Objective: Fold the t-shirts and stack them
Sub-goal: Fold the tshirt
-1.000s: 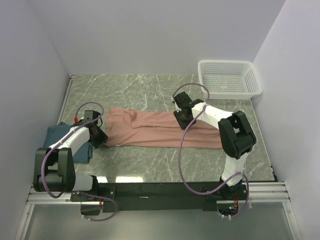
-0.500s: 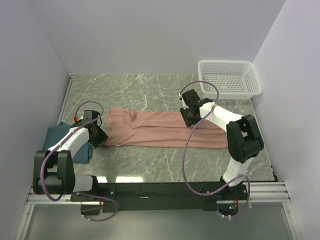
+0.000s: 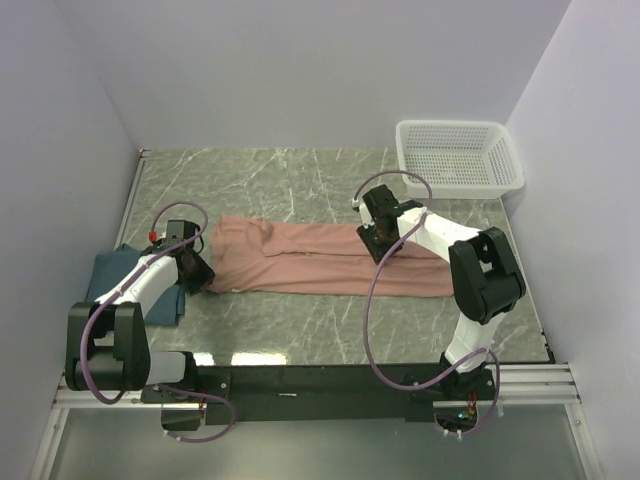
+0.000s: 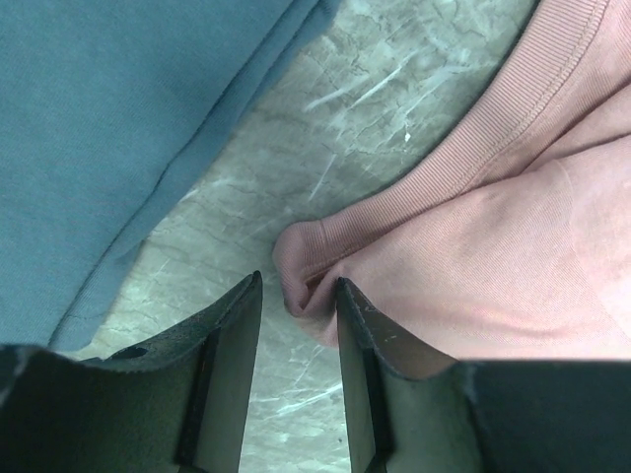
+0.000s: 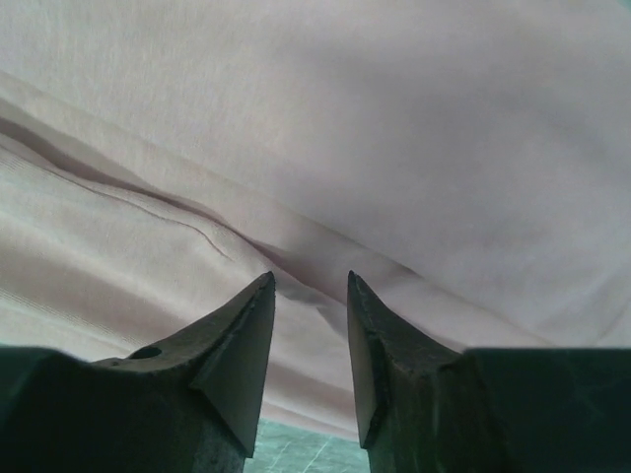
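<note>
Marbled tabletop (image 3: pixel 280 175) carried the salmon-pink t-shirt (image 3: pixel 300 258) across its middle and the teal-blue t-shirt (image 3: pixel 108 272) at left. Left gripper (image 4: pixel 296 286) sat slightly spread around the pink shirt's corner; right gripper (image 5: pixel 311 281), slightly spread, hung over pink cloth.

Teal t-shirt (image 3: pixel 105 270) partly under left arm (image 3: pixel 138 277)

tabletop: grey-green marble-patterned slab (image 3: pixel 290 180) | centre: long salmon-pink cloth t-shirt (image 3: pixel 300 262) flat, spanning 9 to 3 o'clock | 9 o'clock edge: dark teal-blue cloth t-shirt (image 3: pixel 115 285), near the pink one's end, not touching | 1 o'clock corner: white plastic mesh basket (image 3: pixel 458 158), behind the pink shirt, well apart | left gripper (image 3: pixel 197 278) at the shirt's 9 o'clock corner | right gripper (image 3: pixel 370 243) over its lengthwise fold
</note>
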You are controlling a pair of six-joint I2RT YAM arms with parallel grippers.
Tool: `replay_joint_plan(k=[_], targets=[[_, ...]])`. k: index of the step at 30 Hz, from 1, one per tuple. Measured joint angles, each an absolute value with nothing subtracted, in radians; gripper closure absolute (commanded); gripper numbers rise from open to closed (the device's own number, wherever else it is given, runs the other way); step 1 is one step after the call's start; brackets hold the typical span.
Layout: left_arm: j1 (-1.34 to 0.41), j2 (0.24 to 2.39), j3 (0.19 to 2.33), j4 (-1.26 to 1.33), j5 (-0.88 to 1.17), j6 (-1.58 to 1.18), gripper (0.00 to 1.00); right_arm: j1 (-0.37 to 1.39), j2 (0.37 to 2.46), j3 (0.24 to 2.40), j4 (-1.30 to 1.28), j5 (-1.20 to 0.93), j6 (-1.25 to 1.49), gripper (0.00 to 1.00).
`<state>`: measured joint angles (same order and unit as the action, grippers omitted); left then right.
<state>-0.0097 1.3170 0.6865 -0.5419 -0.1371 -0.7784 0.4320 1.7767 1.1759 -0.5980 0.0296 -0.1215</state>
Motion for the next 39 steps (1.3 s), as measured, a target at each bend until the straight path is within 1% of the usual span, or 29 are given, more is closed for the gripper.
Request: replay_joint_plan(k=[5,8,9,11,12,22,30,39], targets=[[-0.010,1.317,0.686,-0.540,-0.130,-0.778,0.58,0.432,1.813,1.176,-0.606,0.002,-0.141,0.63],[-0.010,1.317,0.686,-0.539,-0.128,-0.775,0.58,0.432,1.828,1.176,-0.607,-0.001,-0.150,0.72],[-0.010,1.317,0.686,-0.539,-0.128,-0.774,0.58,0.432,1.830,1.176,-0.607,-0.004,-0.153,0.80],[-0.010,1.317,0.686,-0.539,-0.128,-0.774,0.58,0.433,1.830,1.177,-0.607,-0.007,-0.160,0.91],[-0.010,1.317,0.686,-0.539,-0.128,-0.773,0.58,0.434,1.830,1.177,-0.607,-0.006,-0.160,1.00],[-0.010,1.317,0.686,-0.539,-0.128,-0.771,0.59,0.436,1.825,1.180,-0.608,0.042,-0.174,1.00],[-0.010,1.317,0.686,-0.539,-0.128,-0.771,0.59,0.436,1.824,1.212,-0.611,0.091,-0.177,0.95],[-0.010,1.317,0.686,-0.539,-0.128,-0.771,0.61,0.436,1.824,1.232,-0.609,0.141,-0.178,0.93]])
